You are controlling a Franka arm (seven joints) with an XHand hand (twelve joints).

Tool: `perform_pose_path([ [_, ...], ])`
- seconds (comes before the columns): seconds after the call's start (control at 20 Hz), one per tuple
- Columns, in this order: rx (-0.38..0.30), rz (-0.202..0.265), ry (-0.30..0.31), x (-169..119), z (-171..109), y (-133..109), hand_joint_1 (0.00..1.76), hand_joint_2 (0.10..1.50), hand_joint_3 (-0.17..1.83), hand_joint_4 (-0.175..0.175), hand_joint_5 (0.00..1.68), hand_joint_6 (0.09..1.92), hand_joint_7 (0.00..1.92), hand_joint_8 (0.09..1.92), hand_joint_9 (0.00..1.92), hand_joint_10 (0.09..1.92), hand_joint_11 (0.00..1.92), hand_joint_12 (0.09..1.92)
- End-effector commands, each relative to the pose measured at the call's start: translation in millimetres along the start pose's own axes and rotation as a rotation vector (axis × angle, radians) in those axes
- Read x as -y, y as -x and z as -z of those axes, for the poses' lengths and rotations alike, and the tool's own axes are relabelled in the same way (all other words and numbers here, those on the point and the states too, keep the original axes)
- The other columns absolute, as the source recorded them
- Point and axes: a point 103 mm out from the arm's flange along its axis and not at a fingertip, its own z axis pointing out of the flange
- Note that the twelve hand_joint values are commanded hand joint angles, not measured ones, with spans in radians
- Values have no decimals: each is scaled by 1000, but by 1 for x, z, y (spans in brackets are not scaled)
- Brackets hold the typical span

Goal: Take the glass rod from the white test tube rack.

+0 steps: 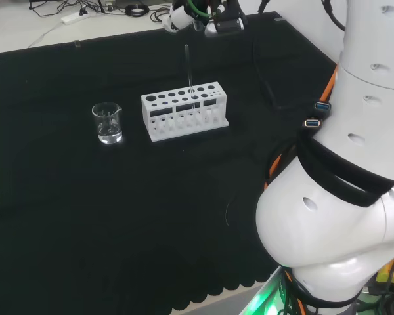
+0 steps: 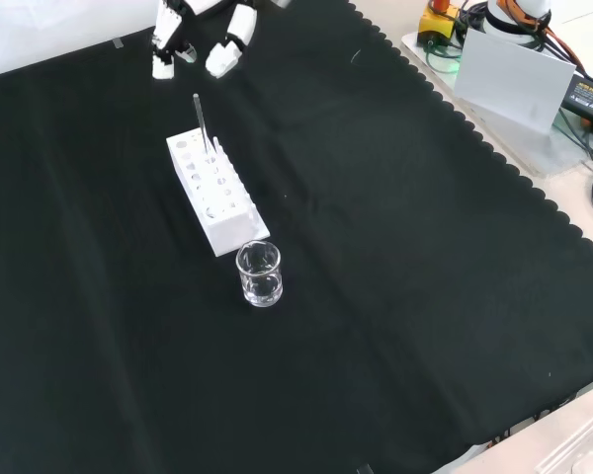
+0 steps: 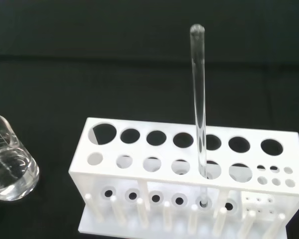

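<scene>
Head view, left to right: a clear glass beaker (image 1: 108, 123) stands on the black cloth (image 1: 65, 210) at about nine o'clock from the white test tube rack (image 1: 184, 111), apart from it; the glass rod (image 1: 189, 73) stands nearly upright in a hole right of the rack's middle, in the nearer row as the wrist view shows it, its lower end seated in the base and its rounded tip well above the top plate. The hand (image 1: 196, 16) hovers at roughly twelve o'clock from the rod's tip, clear of it, with nothing in its grasp; the front view shows its fingers (image 2: 228, 47) pointing down with a gap between them, moderately spread. The step in hand appears to be the approach. To do it well, the hand should likely descend so that the rod's upper part passes between fingers and thumb, close on the bare length above the rack, then lift straight along the rod's axis, since a sideways pull could bind the rod in its hole or tip the rack toward the beaker.
</scene>
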Motion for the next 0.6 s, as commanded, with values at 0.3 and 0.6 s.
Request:
perform_pose_path([
  [0.3, -20, 3, -28, -15, -20, 19, 489, 1025, 445, -166, 363, 669, 597, 829, 1076, 922, 951, 1191],
  [0.6, -40, -4, -50, -20, -31, 30, 491, 1014, 457, -175, 362, 746, 610, 838, 1097, 910, 994, 1173],
])
